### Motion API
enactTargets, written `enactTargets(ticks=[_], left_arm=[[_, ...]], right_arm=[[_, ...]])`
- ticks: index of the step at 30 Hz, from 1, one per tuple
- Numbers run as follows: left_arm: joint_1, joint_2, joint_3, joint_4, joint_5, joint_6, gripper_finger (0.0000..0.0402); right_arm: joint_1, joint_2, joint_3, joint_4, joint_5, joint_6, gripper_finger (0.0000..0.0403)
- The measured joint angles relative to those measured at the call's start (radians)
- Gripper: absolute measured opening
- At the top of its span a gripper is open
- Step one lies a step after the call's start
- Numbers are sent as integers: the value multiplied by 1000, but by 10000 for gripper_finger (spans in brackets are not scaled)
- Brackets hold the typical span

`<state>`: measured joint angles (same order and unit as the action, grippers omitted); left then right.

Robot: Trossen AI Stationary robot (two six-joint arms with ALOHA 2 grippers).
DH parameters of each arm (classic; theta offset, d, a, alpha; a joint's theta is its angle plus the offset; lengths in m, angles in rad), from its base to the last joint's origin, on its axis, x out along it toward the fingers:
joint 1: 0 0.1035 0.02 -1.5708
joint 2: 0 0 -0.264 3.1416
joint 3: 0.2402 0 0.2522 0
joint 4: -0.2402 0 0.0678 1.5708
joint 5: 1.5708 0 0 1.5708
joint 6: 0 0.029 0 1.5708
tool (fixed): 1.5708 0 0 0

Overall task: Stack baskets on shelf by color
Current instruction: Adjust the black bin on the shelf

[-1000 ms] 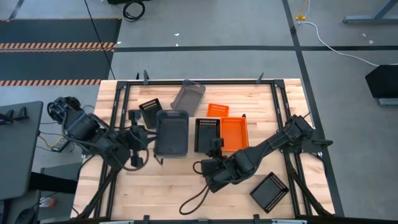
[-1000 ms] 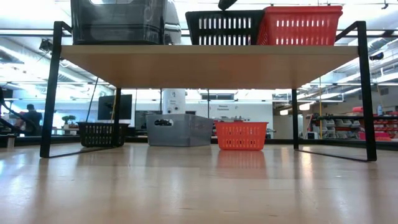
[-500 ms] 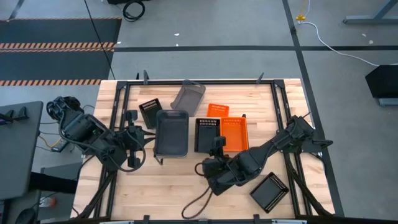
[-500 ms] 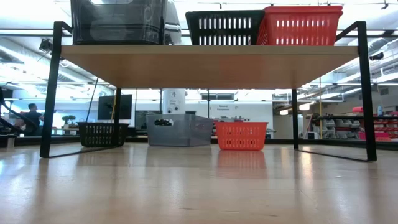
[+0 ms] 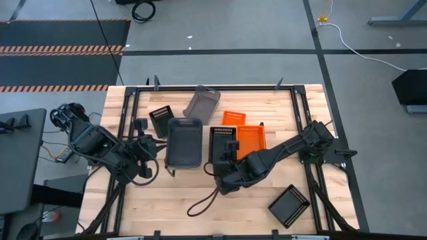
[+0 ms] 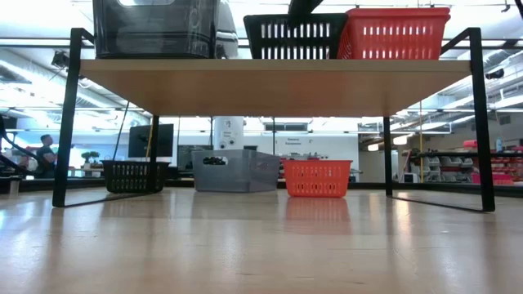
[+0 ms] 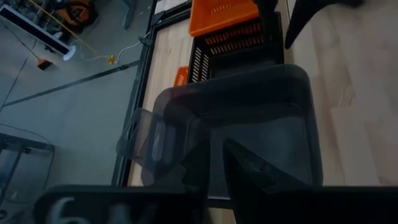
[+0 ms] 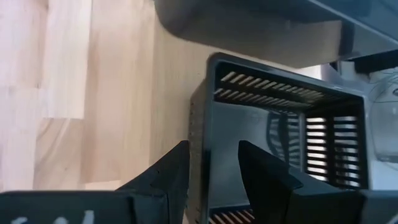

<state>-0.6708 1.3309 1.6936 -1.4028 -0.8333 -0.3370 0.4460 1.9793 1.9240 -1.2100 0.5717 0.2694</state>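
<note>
The shelf carries a grey basket, a black basket and an orange basket side by side; all three show in the low view. My right gripper is open above the black basket's near end. Its fingers stand either side of the near short wall, one inside and one outside. My left gripper is open and empty, left of the grey basket.
Behind the shelf a black basket, a grey basket and an orange basket rest on the table. Another black basket lies at the near right. Bare table lies in front of the shelf.
My right gripper has moved a little toward the table's left and far edges, over the near end of the black basket on the shelf. My left gripper has barely moved and stays beside the grey basket.
</note>
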Motion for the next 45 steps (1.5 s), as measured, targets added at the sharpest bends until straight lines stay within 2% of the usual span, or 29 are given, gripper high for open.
enactTargets(ticks=[5,8,19,25,35,45], left_arm=[[-1,-4,0,1,-4,-15,52],[-1,-4,0,1,-4,-19,52],[-1,-4,0,1,-4,-32,51],[-1,-4,0,1,-3,-44,48],[-1,-4,0,1,-3,-48,44],[-1,-3,0,0,0,-53,42]], right_arm=[[-10,0,0,35,-68,-16,145],[-12,0,0,43,-71,-28,136],[-12,0,0,62,-69,-53,57],[-14,0,0,80,-69,-72,30],[-25,0,0,94,-69,-79,30],[-32,0,0,133,-99,17,31]])
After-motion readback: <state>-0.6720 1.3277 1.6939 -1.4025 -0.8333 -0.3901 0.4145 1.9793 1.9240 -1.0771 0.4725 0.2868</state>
